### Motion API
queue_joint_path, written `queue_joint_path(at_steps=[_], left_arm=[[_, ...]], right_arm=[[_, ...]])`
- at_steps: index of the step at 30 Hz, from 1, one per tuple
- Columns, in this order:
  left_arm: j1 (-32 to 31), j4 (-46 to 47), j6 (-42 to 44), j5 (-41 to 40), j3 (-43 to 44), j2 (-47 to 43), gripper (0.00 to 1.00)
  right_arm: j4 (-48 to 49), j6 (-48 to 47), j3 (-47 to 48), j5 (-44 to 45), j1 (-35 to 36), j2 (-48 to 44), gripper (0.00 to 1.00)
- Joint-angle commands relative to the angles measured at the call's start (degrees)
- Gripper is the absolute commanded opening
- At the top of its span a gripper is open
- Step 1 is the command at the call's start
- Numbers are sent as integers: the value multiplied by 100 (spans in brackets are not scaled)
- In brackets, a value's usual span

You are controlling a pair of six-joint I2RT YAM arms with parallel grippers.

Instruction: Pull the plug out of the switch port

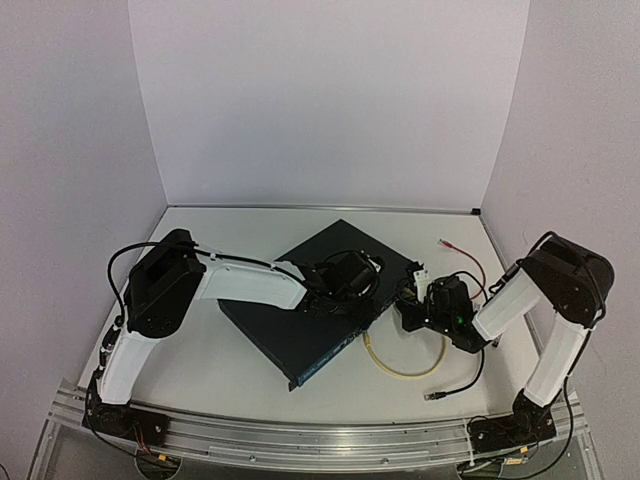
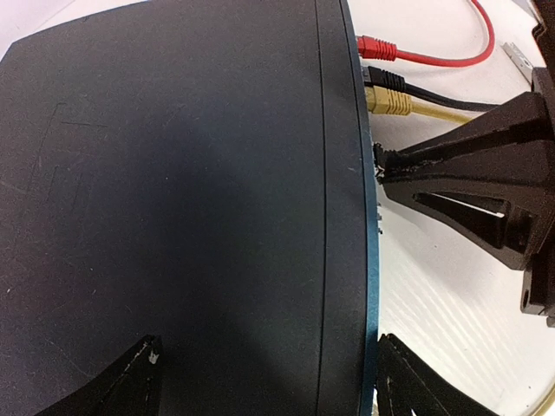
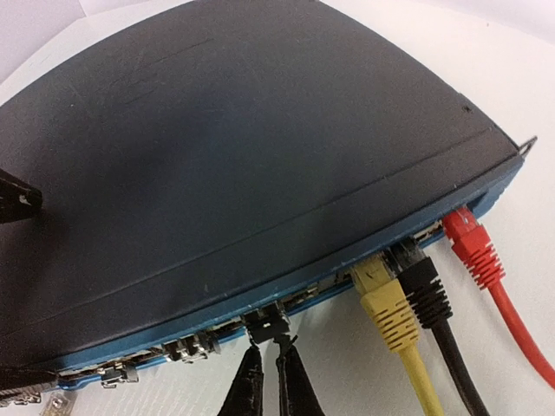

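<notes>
**A:** We are looking down on the white table (image 1: 230, 370). The switch (image 1: 290, 340) is lying flat near its middle, turned at an angle, with its socket face pointing toward the right arm.

**B:** We are seeing the left gripper (image 2: 269, 347) standing spread over it. One finger is sitting over the dark lid and the other is hanging past the socket edge. We are not managing to tell whether either is touching.

**A:** The right gripper (image 3: 267, 345) is meeting that face, its fingers pressed nearly together and pinching the plug (image 3: 267, 321), a small black one sitting at its port.

**B:** Further along the row, we are counting a yellow cable (image 3: 390, 312), a black cable (image 3: 429, 295) and a red cable (image 3: 473, 251), plugged in side by side.
</notes>
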Motion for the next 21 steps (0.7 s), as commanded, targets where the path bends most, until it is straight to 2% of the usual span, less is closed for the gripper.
queue_joint_path(at_steps=[1,10,21], left_arm=[[447,-1029,-526,24,-306,589,82],[444,-988,-531,76,-404,580,82],[447,-966,-515,100,-380,595,82]], right_arm=[[331,245,-164,60,19,139,7],[281,113,-261,-195,23,-232,17],[-436,-345,184,-190,27,-306,23]])
